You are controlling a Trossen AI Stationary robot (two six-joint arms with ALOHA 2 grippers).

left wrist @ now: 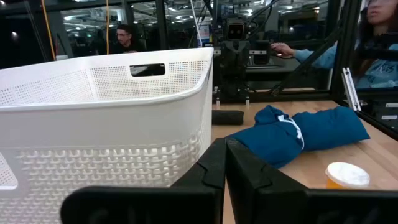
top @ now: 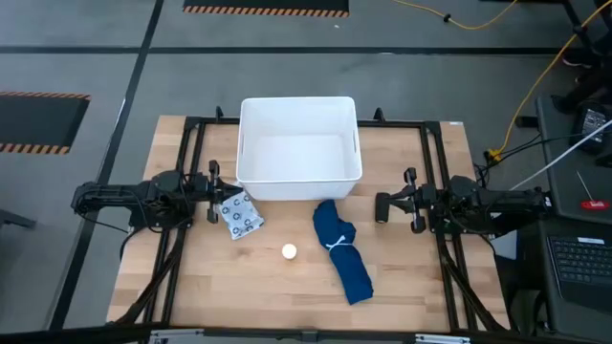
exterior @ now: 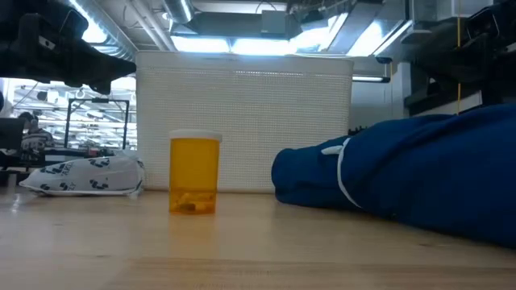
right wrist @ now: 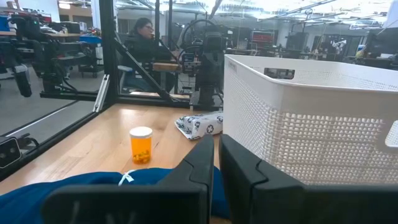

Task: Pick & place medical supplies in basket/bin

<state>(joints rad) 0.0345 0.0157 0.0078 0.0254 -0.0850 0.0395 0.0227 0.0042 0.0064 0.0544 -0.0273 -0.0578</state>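
Observation:
The white bin (top: 298,148) stands at the table's far middle. The dark-blue cloth bundle (top: 342,250), tied with a white band, lies on the table near the bin's right front corner. The grey-white patterned packet (top: 241,215) lies flat by the bin's left front corner. The small round object (top: 289,251) is an orange pill bottle with a white cap (exterior: 194,173), standing upright between them. My left gripper (top: 218,196) is shut and empty, left of the packet. My right gripper (top: 382,207) is shut and empty, right of the bundle.
Black frame rails (top: 435,162) run along the table's sides and far edge. Bare wood lies in front of the supplies toward the near edge. People sit beyond the table in the left wrist view (left wrist: 379,37) and in the right wrist view (right wrist: 144,31).

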